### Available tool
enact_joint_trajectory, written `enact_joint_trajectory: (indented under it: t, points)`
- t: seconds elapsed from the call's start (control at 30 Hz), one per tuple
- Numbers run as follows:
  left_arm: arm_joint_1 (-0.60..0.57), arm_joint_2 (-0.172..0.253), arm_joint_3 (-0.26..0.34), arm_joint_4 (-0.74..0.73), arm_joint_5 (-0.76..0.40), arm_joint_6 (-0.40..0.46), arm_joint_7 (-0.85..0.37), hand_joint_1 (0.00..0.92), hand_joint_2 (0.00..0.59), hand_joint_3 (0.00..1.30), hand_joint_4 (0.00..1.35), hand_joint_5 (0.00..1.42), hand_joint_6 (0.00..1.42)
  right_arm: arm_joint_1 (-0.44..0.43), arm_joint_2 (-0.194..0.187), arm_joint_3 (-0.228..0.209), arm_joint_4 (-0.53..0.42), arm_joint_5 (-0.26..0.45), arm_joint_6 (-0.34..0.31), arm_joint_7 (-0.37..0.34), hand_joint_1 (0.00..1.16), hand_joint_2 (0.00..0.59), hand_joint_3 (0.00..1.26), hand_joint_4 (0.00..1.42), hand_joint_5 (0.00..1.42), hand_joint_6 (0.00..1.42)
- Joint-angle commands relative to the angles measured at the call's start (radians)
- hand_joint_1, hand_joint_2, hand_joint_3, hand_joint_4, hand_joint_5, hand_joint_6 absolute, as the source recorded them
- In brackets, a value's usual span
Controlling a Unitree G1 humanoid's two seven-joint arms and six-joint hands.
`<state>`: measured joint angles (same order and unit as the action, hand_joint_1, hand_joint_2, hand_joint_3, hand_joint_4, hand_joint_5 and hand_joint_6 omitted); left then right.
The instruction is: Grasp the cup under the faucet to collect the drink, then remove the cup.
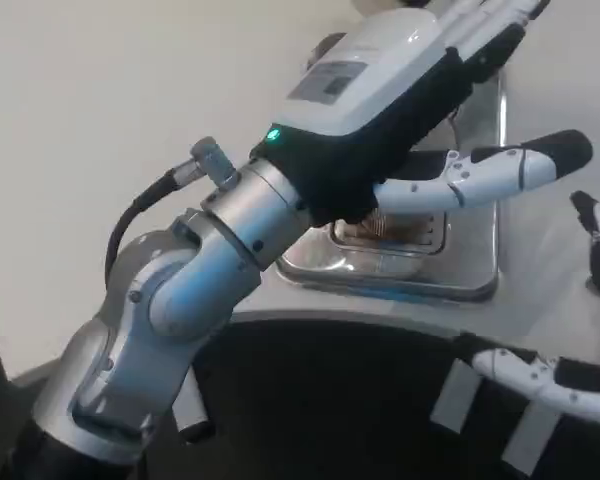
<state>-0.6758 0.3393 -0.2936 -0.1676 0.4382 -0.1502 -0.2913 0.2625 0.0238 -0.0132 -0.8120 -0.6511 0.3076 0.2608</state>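
The left hand [420, 90] reaches over the steel drip tray [470, 285] with thumb spread and nothing visibly held, probably hiding the cup, whose place and axis I cannot tell.

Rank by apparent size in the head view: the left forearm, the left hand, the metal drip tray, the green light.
1. left forearm, though nearness to the camera enlarges it
2. left hand
3. metal drip tray, partly hidden, so unsure against the hand
4. green light
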Motion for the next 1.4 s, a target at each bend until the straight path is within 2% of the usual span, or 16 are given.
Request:
enact_joint_trajectory:
  t: [0.03, 0.3, 0.67, 1.4]
  points:
    - [0.015, 0.005, -0.016, 0.024, 0.013, -0.011, -0.025, 0.0, 0.233, 0.0, 0.0, 0.0, 0.0, -0.041, -0.02, 0.015, 0.045, 0.023, 0.002, -0.03, 1.16, 0.074, 0.0, 0.0, 0.0, 0.11]
    - [0.021, 0.006, -0.019, 0.019, 0.019, -0.015, -0.027, 0.0, 0.243, 0.0, 0.0, 0.0, 0.0, -0.099, -0.045, 0.022, 0.108, 0.051, -0.009, -0.098, 1.16, 0.062, 0.0, 0.0, 0.0, 0.13]
    - [0.027, 0.006, -0.013, 0.018, 0.027, -0.015, -0.015, 0.0, 0.249, 0.0, 0.0, 0.0, 0.0, -0.148, -0.05, 0.05, 0.15, 0.06, -0.003, -0.156, 1.16, 0.051, 0.0, 0.0, 0.0, 0.15]
    - [0.047, 0.014, 0.073, 0.008, 0.015, -0.006, 0.042, 0.0, 0.251, 0.0, 0.0, 0.0, 0.0, -0.257, -0.025, 0.101, 0.299, 0.089, 0.001, -0.259, 1.15, 0.058, 0.0, 0.0, 0.0, 0.17]
